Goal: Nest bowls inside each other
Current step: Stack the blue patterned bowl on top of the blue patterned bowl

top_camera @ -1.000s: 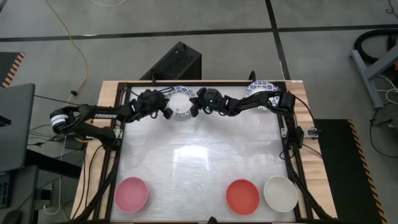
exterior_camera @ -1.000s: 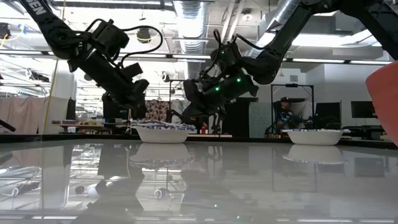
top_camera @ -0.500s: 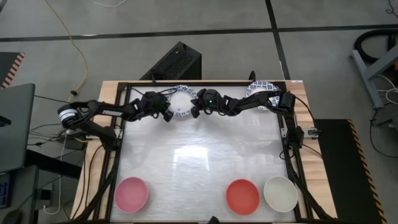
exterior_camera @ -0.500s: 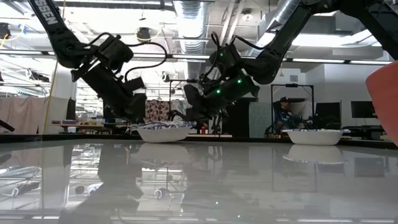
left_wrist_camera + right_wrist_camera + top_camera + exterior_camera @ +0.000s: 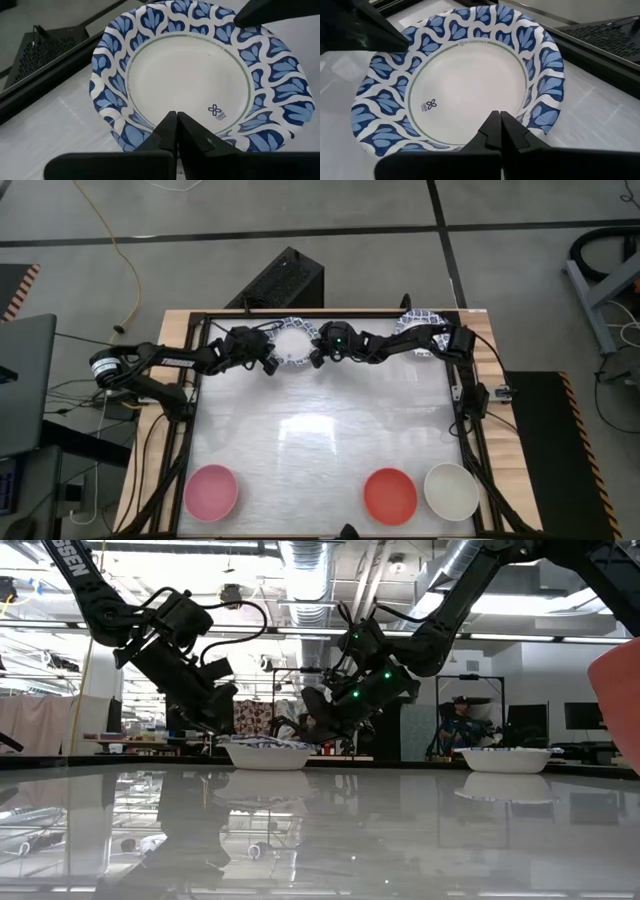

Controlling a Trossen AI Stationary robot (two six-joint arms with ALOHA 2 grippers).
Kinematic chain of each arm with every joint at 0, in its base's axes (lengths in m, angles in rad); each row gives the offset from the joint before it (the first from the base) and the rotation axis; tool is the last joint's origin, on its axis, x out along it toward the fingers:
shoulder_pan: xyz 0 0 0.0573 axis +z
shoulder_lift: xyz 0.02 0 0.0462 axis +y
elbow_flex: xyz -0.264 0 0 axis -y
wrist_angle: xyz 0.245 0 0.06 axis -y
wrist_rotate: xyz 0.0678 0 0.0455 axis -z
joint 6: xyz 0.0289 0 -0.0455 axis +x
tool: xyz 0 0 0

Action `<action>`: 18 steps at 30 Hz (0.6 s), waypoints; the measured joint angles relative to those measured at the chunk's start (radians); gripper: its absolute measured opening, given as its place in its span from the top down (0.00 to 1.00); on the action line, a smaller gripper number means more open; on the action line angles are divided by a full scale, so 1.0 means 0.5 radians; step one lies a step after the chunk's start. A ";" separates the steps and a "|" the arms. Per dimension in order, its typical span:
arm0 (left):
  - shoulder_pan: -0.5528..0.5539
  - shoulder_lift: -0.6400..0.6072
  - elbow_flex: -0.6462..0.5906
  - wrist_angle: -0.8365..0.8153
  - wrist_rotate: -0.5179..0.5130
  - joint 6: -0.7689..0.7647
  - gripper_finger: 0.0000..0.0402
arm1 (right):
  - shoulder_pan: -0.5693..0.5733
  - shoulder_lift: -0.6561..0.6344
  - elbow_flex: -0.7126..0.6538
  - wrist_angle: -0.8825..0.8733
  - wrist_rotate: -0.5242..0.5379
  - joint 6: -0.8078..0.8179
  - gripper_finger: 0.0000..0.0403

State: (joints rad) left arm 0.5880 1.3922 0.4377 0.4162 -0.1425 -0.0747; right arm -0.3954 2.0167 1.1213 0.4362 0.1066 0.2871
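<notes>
Jaws pressed shut and empty, the left gripper [image 5: 268, 363] has come down and, with the right gripper [image 5: 316, 358], brackets the blue-rimmed bowl [image 5: 292, 343] at the surface's twelve o'clock edge, none nested yet.

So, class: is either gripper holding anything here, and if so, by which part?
Neither grips the round white paper bowl with the blue-patterned rim: left gripper and right gripper are shut and empty at opposite sides of its rim.
</notes>
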 joint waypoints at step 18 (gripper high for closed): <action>-0.008 -0.375 0.042 0.082 0.052 -0.033 1.00 | -0.027 -0.225 -0.001 0.131 -0.002 0.059 0.98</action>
State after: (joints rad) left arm 0.5838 1.2049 0.4587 0.4573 -0.1165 -0.0910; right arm -0.4090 1.9042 1.1210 0.5016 0.1055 0.3165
